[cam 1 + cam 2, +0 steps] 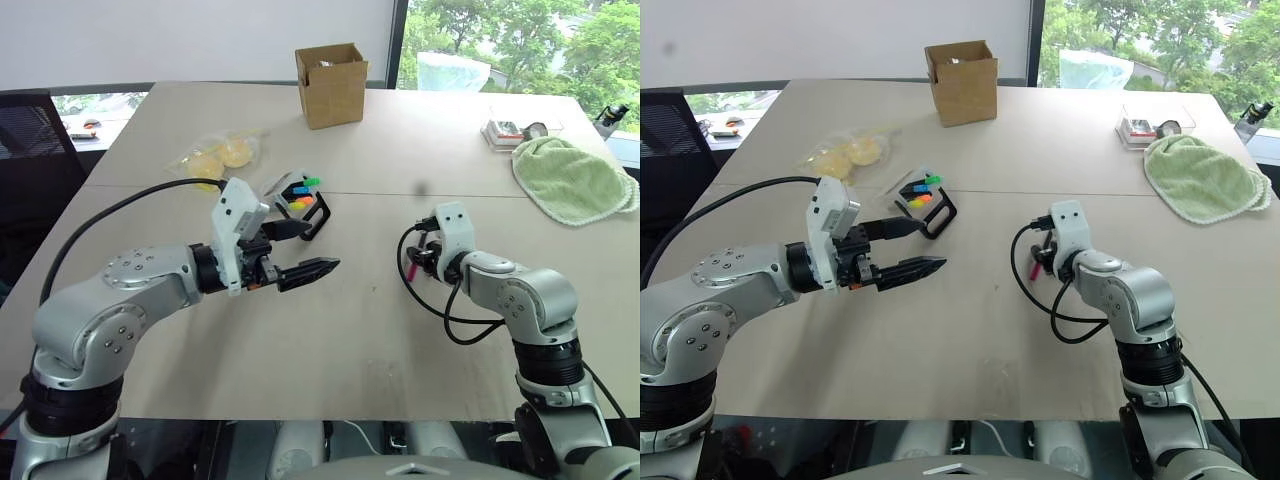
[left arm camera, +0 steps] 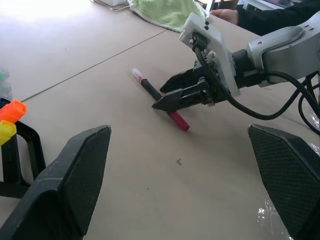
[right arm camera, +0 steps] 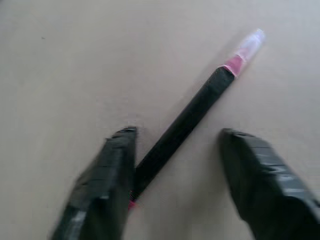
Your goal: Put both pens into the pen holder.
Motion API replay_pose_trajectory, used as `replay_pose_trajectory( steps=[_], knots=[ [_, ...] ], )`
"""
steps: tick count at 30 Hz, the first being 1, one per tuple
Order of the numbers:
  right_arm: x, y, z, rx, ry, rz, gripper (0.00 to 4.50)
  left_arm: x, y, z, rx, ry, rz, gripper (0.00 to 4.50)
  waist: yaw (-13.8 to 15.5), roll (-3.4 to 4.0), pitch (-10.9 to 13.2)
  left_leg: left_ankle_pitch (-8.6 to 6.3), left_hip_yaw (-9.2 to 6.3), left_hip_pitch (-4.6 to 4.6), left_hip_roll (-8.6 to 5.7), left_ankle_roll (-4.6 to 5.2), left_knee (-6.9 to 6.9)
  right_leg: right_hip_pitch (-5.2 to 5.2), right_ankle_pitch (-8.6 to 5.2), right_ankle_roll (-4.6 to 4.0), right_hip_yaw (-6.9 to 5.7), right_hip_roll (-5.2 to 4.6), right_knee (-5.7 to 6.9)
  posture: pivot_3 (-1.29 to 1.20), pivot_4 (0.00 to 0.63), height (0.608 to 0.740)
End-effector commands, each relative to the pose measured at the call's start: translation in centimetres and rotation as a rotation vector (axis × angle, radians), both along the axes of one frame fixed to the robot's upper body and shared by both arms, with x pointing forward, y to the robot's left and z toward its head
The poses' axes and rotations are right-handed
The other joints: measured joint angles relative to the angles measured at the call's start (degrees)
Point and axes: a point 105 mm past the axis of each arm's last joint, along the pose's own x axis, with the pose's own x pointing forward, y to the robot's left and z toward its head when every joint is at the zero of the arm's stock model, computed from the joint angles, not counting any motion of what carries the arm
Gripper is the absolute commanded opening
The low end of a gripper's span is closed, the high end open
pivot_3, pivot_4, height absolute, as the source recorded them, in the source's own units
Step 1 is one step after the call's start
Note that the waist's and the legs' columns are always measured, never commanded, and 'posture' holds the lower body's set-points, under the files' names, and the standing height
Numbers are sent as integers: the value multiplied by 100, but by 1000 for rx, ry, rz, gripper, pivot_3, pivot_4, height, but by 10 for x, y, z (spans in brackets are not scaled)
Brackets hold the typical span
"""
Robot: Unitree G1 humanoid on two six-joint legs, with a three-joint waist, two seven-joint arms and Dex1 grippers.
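Desk (image 1: 400, 380): broad, pale beige top, with a seam running across its middle.

Pen holder (image 1: 312, 212): small black-framed holder with clear sides, near the seam and left of the desk's centre, holding short green, yellow and orange markers (image 1: 300, 196).

Pen (image 2: 160, 100): slim black barrel with a magenta-pink end and a clear tip, lying flat on the desk's right half, towards the near edge, well apart from the pen holder. In the right wrist view it lay slantwise between the fingers.

Right gripper (image 2: 182, 92): two black fingers lowered to the desktop over the pen, one on either side of the barrel, jaws partly drawn in; one finger (image 3: 107, 175) lay against the barrel, the other stood a little off it. Whether the pen was actually clamped could not be told.

Left gripper (image 1: 305, 250): black fingers spread wide, holding nothing, raised above the desk just on the near side of the pen holder and pointing towards the right gripper.

Brown cardboard box (image 1: 331, 85): open-topped, upright, near the far edge.

Clear plastic bag with yellow round contents (image 1: 220, 155): left half, beyond the pen holder.

Light green towel (image 1: 572, 178): crumpled, at the right edge, towards the far corner.

Small clear tray (image 1: 512, 130): just beyond the towel.
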Motion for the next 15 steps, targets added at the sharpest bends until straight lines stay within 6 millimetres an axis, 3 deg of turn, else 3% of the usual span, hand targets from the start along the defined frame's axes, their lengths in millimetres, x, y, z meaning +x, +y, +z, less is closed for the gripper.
replay_pose_trajectory(
  steps=[1, 2, 3, 5, 8, 9, 11, 15],
  knots=[
    [-17, -9, -13, -12, 70, 19, 794, -1, -11, 8, -64, -5, -24, 4500, 17, -1, -1, 0, -1, 0, 0, 0, 0, 0, 0, 0, -1, 0, -1, 0, 150, 740],
    [-21, -12, -12, -9, 66, 29, 276, 1, -13, 8, -86, 18, -21, 4500, 18, -3, -2, 0, -1, 0, 0, 0, -1, 1, 0, 0, -2, 0, -1, 0, 150, 740],
    [-23, -13, -11, -7, 63, 36, 73, 2, -14, 7, -99, 34, -19, 4500, 9, -5, -3, 0, 0, 0, -1, 0, -1, 2, 0, 1, 0, 0, -3, 0, 150, 740],
    [-28, -11, 0, 57, 17, 66, 73, 6, -18, 8, -160, 75, -13, 4500, 25, -5, -3, 0, 0, 0, -2, 0, 0, 3, 0, 1, 0, 0, -3, 0, 150, 740],
    [-58, 15, 52, 257, -180, 338, 73, 20, -32, 15, -414, 228, 4, 4500, 44, 0, 3, -1, -3, -2, -3, 1, 1, 2, -1, 2, -1, -2, -1, 0, 150, 740],
    [-67, 21, 60, 283, -207, 405, 73, 22, -35, 16, -463, 267, 3, 4500, 40, 0, 4, -1, -4, -4, -3, 2, 1, 3, 0, 3, 0, -3, -2, 0, 150, 740],
    [-73, 25, 62, 297, -206, 446, 73, 25, -36, 17, -492, 304, 8, 4500, 6, -7, 5, -1, -4, -4, -2, 2, 3, 1, 1, 5, 3, -2, 0, 0, 150, 740],
    [-47, 3, 34, 118, -129, 259, 73, 22, -38, 7, -422, 321, 9, 4500, -33, -10, 6, 0, -10, 11, -8, 0, 0, 1, 1, 4, 15, 13, 4, 0, 150, 740]
  ],
)
